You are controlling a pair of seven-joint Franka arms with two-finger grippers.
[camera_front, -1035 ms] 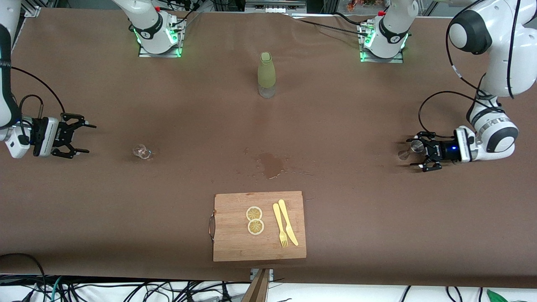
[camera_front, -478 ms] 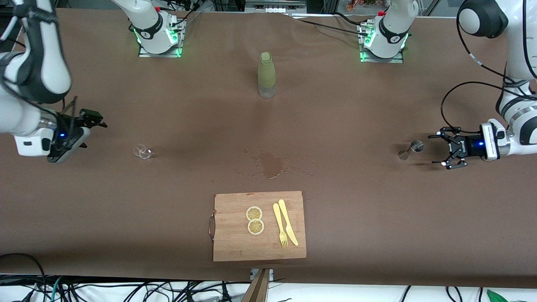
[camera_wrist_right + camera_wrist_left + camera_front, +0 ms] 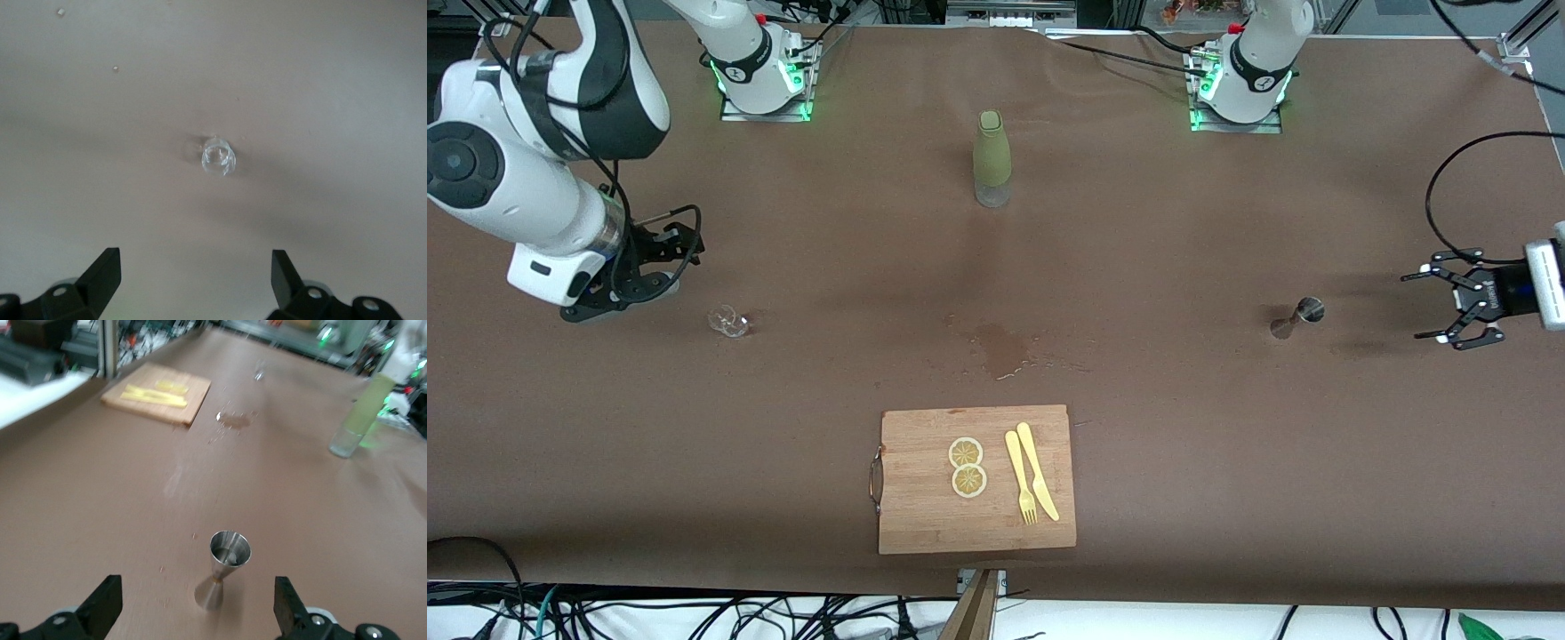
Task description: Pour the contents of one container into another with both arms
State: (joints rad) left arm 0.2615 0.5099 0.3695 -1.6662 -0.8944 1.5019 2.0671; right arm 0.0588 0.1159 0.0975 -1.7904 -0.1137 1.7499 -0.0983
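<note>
- Both end effectors are spread and hold nothing: the left end effector [image 3: 1449, 307] hangs near the jigger [image 3: 1298, 317], the right end effector [image 3: 640, 271] near the small glass [image 3: 728, 321].
- Nearest the camera you see the cutting board [image 3: 925, 516]; farther than it lies a wet patch [image 3: 1000, 348] on the worktop [image 3: 1227, 462], likely a spill.
- Jigger and glass flank that patch, upright, apparently set down.
- Farthest stands the green bottle [image 3: 991, 160].

**My two arms, as they look**

Both arms [image 3: 543, 191] I run are glossy white shells with black joint bands. Black cables [image 3: 1449, 178] loop off them. The bases [image 3: 763, 84] glow green. The left gripper [image 3: 1449, 307] and right gripper [image 3: 645, 271] are black.
</note>
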